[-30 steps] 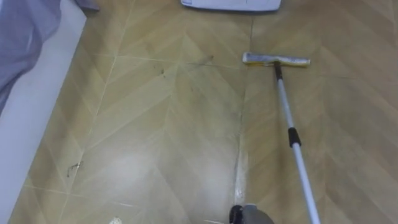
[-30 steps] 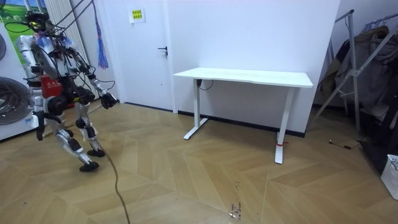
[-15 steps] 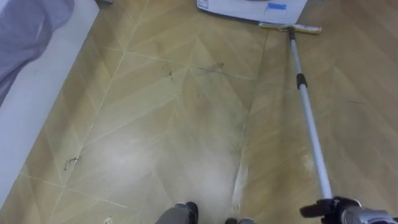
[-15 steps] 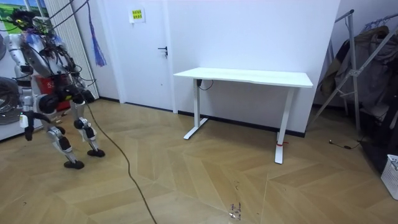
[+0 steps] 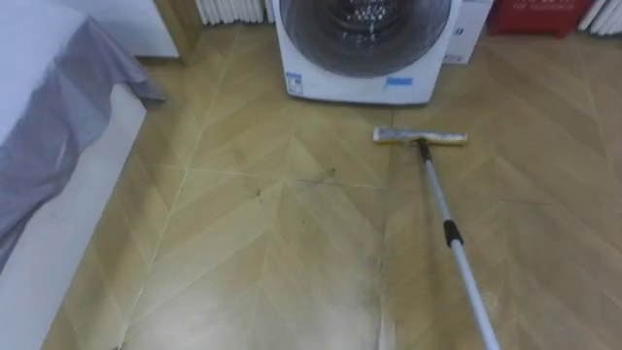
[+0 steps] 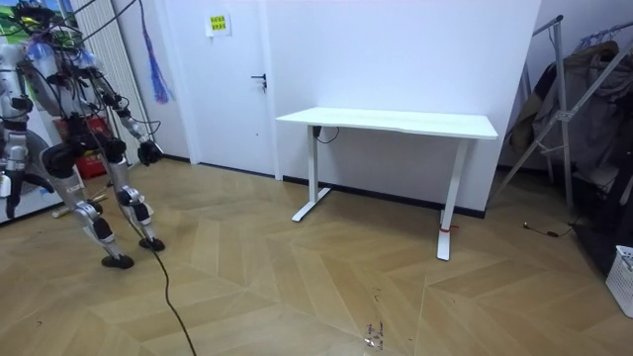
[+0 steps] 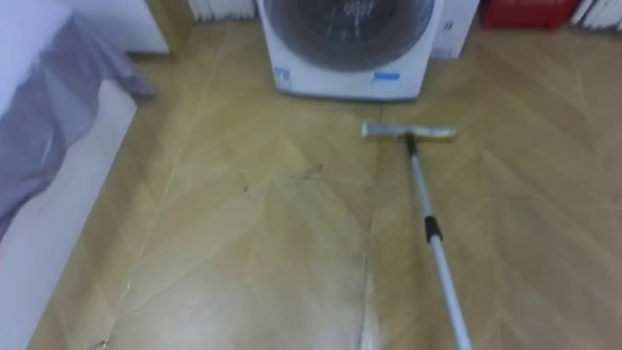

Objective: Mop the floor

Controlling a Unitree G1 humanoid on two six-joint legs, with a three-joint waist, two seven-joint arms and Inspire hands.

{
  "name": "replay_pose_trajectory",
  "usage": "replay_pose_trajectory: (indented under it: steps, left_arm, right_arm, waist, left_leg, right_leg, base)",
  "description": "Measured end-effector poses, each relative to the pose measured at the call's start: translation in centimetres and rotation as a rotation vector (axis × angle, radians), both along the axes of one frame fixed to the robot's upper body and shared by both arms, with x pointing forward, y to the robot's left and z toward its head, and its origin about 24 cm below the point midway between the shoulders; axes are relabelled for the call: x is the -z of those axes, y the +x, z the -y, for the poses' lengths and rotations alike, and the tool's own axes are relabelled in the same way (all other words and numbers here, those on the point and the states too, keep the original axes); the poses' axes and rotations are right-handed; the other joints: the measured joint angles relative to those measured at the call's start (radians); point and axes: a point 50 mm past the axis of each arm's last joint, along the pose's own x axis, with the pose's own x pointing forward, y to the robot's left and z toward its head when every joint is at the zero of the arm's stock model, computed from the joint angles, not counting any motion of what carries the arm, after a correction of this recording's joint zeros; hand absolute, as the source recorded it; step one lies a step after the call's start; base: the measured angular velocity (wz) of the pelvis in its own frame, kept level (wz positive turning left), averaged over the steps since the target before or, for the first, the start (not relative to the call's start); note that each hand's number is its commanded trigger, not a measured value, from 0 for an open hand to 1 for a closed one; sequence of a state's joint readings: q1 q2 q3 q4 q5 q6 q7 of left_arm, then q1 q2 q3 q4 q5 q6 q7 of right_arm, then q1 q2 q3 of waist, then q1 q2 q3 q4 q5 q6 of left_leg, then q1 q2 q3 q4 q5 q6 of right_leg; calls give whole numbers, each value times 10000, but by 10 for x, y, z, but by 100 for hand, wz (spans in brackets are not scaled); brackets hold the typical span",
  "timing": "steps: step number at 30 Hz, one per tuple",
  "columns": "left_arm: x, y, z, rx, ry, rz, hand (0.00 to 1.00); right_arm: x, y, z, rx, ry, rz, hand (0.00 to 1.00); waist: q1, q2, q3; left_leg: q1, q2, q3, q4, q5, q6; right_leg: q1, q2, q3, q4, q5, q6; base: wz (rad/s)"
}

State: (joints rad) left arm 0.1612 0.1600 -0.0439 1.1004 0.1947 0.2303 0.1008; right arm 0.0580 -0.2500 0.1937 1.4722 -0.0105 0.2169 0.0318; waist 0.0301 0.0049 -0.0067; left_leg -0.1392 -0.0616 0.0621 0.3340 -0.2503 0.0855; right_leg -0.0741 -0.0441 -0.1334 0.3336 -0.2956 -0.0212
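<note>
- Position: the robot stands at the room view's left edge, near the door (image 6: 233, 79) and well apart from the white desk (image 6: 391, 122).
- Task item: the mop (image 5: 450, 233) is held by its pole, with its head on the wooden floor (image 5: 262, 253) ahead of the robot. Its pole runs from the lower right of the eye views up to the mop head (image 5: 420, 137).
- Mop head: flat on the boards, set crosswise just in front of the washing machine (image 5: 364, 58), not touching it.
- Surroundings: a bed (image 5: 53, 233) with a grey cloth (image 5: 58, 107) draped over it borders the floor on the robot's left.
- Right hand (image 6: 149, 152): held out at hip height on the room view's right. It is grasping the mop's pole.
- Left hand (image 6: 6, 184): hangs low at the picture's edge. Its state cannot be determined.
</note>
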Motion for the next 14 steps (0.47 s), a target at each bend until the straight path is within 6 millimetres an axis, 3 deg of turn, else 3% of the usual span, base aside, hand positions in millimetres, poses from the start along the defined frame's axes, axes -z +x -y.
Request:
replay_pose_trajectory:
  steps: [1,4,14]
  left_arm:
    - [1,-6,1,148,40,-220,0]
    - [2,-11,6,435,29,-446,0]
    - [1,-10,2,-336,-67,-499,0]
  right_arm:
    - [1,-4,-4,-70,163,-138,100]
    - [3,-10,-11,-93,436,-319,100]
    - [6,-6,-22,178,1145,-414,100]
  waist:
    - [-12,-139,6]
    - [-17,-296,38]
    - [-14,-405,112]
  left_leg:
    - [377,20,88,-195,-5,-13]
    - [888,57,154,-430,-6,-52]
    - [1944,131,305,-852,-14,-96]
  right_leg:
    - [331,16,-13,-186,13,-2]
    - [835,63,-56,-505,70,0]
    - [1935,154,-104,-1088,264,16]
  base:
    - [-20]
    - [-10]
    - [-5]
